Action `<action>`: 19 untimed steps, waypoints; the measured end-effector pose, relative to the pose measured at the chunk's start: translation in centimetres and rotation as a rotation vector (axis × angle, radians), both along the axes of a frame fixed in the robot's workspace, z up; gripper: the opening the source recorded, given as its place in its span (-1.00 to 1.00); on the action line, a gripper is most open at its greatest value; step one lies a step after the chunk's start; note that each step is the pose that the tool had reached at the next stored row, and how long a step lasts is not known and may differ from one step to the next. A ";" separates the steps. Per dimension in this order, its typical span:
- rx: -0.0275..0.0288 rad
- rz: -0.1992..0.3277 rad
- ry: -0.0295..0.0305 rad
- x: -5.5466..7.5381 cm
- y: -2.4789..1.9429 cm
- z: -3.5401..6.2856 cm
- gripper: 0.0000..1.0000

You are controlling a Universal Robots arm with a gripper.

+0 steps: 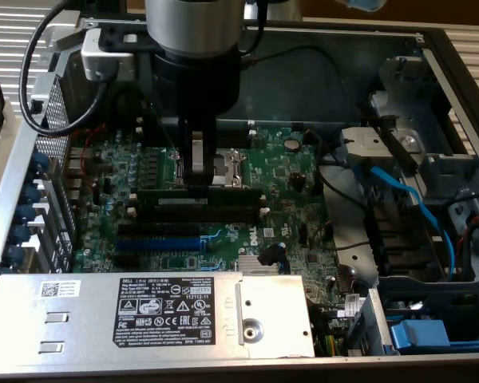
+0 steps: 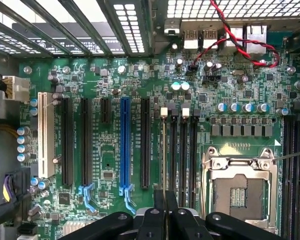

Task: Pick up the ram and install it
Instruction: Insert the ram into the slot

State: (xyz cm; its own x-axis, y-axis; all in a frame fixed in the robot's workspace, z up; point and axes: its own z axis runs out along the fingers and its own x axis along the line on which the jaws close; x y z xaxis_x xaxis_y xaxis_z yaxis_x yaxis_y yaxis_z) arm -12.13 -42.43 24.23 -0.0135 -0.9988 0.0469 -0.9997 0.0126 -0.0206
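Enclosure: an open grey metal computer case (image 1: 4, 199) is seen from above in the exterior view. It holds a green motherboard (image 1: 303, 183), a power supply and cabling.
Sticker: a small white barcode sticker (image 1: 60, 289) is fixed at the exterior view's left end of the power supply. Its print is too small to be read.
Power supply: a long silver metal box (image 1: 80, 319) is laid along the near edge of the case.
Rating label: a black label with white print (image 1: 172, 311) is carried on the box. "DELL" can be read at its top corner. Certification marks are seen below it, and the remaining lines are too fine to be read.
Expansion slot: a long blue plastic slot (image 1: 158, 242) is mounted between the power supply and the memory slots.
Gripper: the black two-finger gripper (image 1: 195, 177) is lowered from above onto the middle of the board. The fingers are drawn together on the top edge of the ram, with only the thin stick between them.
Ram: the long flat dark memory stick (image 1: 231, 190) is held upright on its edge, parallel to the black memory slots with white end clips (image 1: 223, 214) and directly at that bank. Which slot it meets, and whether it is seated, cannot be told.
Socket: a square silver processor socket (image 1: 227, 166) is seen just behind the ram.
Cabling: flat blue cables (image 1: 399, 191) are routed through the bay at the exterior view's right.
Wrist view: the gripper (image 2: 165, 215) is seen over the memory slots (image 2: 182, 150), between the blue slot (image 2: 124, 145) and the socket (image 2: 240, 192).
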 end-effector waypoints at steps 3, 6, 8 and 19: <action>-0.0001 0.000 0.0002 -0.2 0.08 -0.19 -0.76; -0.0004 0.000 0.0003 -0.2 0.10 -0.36 -0.76; -0.0002 0.000 0.0001 -0.2 0.11 -0.39 -0.76; -0.0002 0.000 0.0002 -0.2 0.20 -0.56 -0.76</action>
State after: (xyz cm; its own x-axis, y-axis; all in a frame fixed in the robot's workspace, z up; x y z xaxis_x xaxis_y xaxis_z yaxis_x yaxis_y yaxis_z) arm -12.34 -42.22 23.67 -0.0135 -0.9988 0.0471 -0.9997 0.0126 -0.0204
